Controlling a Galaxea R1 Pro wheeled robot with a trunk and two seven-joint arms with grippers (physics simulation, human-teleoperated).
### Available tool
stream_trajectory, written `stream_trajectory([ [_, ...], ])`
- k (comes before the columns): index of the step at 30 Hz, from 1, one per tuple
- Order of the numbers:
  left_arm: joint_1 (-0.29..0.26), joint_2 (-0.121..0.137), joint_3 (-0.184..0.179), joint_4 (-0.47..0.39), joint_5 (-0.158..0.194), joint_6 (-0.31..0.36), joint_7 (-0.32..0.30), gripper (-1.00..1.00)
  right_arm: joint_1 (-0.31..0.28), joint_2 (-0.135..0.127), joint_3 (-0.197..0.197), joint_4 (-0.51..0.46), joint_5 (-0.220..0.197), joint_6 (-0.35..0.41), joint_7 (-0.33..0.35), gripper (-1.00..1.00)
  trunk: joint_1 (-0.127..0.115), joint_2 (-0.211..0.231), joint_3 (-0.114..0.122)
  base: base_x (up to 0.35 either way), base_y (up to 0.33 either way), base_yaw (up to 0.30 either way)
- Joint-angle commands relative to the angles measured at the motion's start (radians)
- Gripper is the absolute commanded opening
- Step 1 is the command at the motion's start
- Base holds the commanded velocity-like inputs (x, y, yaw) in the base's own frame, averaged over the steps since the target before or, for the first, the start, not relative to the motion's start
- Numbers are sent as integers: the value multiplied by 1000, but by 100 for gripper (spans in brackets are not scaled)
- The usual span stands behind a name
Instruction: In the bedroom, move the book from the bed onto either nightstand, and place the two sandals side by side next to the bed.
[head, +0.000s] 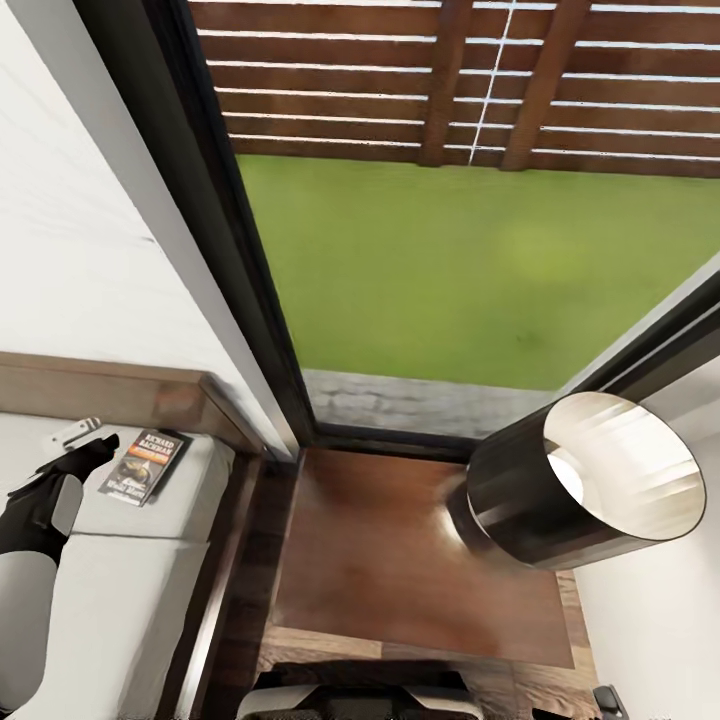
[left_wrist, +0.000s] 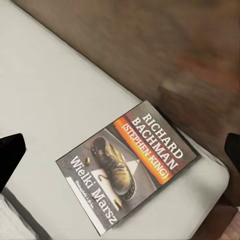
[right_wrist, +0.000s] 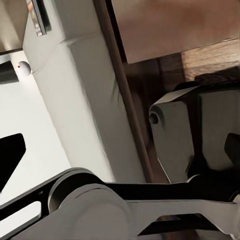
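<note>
The head view looked down into a corner of the bedroom, where a tall dark-framed window (head: 300, 250) showed green grass and a slatted brown fence. Below the window stood the nightstand (head: 400, 560), its glossy reddish-brown top bare except for a lamp with a dark drum shade (head: 580, 490) at its far right side. To the left lay the bed (head: 120, 590), its pale mattress running up to a brown wooden headboard (head: 110, 395). The book (head: 146, 466) lay flat, face up, on the mattress near the headboard and close to the edge beside the nightstand; the left wrist view showed its cover (left_wrist: 127, 162) with white "Richard Bachman" lettering, an orange band and a picture of a boot. The left hand (head: 85, 455) hovered just beside the book, its dark fingers (left_wrist: 11, 150) spread wide and apart from the cover. The right hand's fingers (right_wrist: 10, 155) also seemed spread, holding nothing, though only their dark tips showed at the frame edges
</note>
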Motion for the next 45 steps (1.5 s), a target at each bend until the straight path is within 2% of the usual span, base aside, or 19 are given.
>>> stream_trajectory([
  [1, 0, 1, 1, -2, 10, 6, 1, 100, 0, 0, 5, 0, -8, 11, 3, 100, 0, -1, -2, 0, 0, 0],
  [45, 0, 3, 1, -1, 10, 7, 1, 100, 0, 0, 5, 0, -8, 10, 3, 100, 0, -1, -70, 0, 0, 0],
])
